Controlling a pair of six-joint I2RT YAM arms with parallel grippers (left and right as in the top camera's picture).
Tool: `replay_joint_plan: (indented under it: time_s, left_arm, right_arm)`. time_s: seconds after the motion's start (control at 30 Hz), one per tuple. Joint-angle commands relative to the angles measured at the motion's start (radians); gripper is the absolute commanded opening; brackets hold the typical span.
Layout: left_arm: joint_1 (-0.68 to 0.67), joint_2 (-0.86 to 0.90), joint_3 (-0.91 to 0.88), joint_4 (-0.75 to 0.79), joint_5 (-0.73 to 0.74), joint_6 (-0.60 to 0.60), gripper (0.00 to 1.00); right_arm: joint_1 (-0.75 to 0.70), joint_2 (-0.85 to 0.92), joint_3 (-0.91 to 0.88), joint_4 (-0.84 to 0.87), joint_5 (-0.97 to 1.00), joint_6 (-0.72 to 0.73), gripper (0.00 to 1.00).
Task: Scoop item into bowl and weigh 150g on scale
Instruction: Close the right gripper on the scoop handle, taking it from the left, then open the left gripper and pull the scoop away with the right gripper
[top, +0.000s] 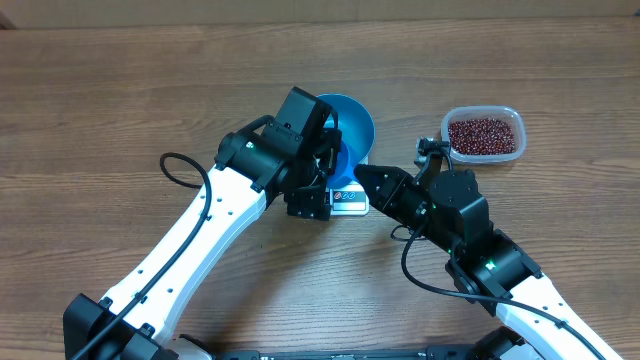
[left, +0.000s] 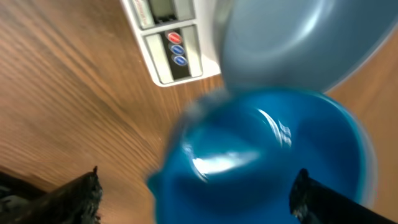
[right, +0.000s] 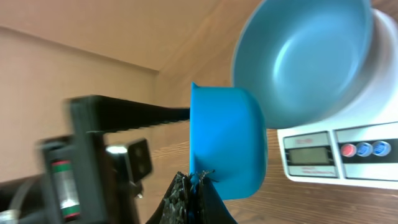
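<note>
The blue bowl (top: 352, 122) stands on the white scale (top: 351, 200), and no beans show inside the bowl (right: 305, 56). My right gripper (right: 199, 177) is shut on the right edge of a small blue scoop (right: 227, 140), held just beside the bowl. My left gripper (left: 198, 180) is open, its fingers wide on either side of the blurred scoop (left: 261, 155) without touching it. The item, red-brown beans (top: 483, 133), lies in a clear tub (top: 447, 130) to the right. The scale's display panel (left: 168, 43) faces the near side.
Both arms (top: 200, 240) (top: 470, 230) crowd together at the bowl's near side. A black cable (top: 180, 170) loops above the table left of the left arm. Bare wooden table (top: 120, 90) lies to the left and behind.
</note>
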Motion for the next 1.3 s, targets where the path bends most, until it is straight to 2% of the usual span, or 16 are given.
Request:
replay_joint_plan:
  time_s: [0.0,0.07,0.2,0.4,0.47,0.57,0.6,0.73,0.77,0.8,1.17,1.27]
  left_arm:
    - [-0.005,-0.033,0.016,0.035,0.026,0.128,0.89]
    - [-0.005,-0.052,0.017,0.049,0.018,0.163,0.86]
    - [-0.005,-0.1,0.017,0.049,-0.023,0.223,0.88]
    - [0.002,-0.19,0.017,0.049,-0.063,0.341,0.95]
    - [0.009,-0.222,0.017,0.048,-0.064,0.403,1.0]
    - [0.026,-0.27,0.017,0.048,-0.065,0.56,1.0]
    - [0.036,-0.293,0.017,0.047,-0.07,0.661,0.99]
    - [0.07,-0.332,0.017,0.038,-0.108,0.903,1.0]
    - [0.086,-0.343,0.017,0.027,-0.13,1.027,0.99]
    - [0.093,-0.346,0.017,0.024,-0.13,1.081,1.0]
    - [0.106,-0.345,0.017,-0.01,-0.13,1.466,1.0]
    - [0.106,-0.345,0.017,-0.011,-0.137,1.524,0.99]
  right_arm:
    - [-0.003,0.0,0.024,-0.013,0.05,-0.008,0.04]
    - [-0.016,0.0,0.024,-0.022,0.049,-0.008,0.04]
    - [-0.054,0.0,0.024,-0.037,0.048,-0.011,0.04]
    - [-0.117,-0.008,0.024,-0.069,0.038,-0.038,0.04]
    - [-0.139,-0.019,0.024,-0.07,0.025,-0.085,0.04]
    - [-0.165,-0.062,0.024,-0.073,0.013,-0.157,0.04]
    - [-0.176,-0.089,0.025,-0.078,0.015,-0.183,0.04]
    - [-0.217,-0.169,0.026,-0.11,0.016,-0.238,0.04]
    - [-0.245,-0.208,0.036,-0.164,0.016,-0.269,0.04]
    - [-0.26,-0.225,0.045,-0.202,0.024,-0.279,0.04]
    - [-0.353,-0.238,0.314,-0.664,0.189,-0.47,0.04]
    - [-0.357,-0.201,0.417,-0.772,0.254,-0.507,0.04]
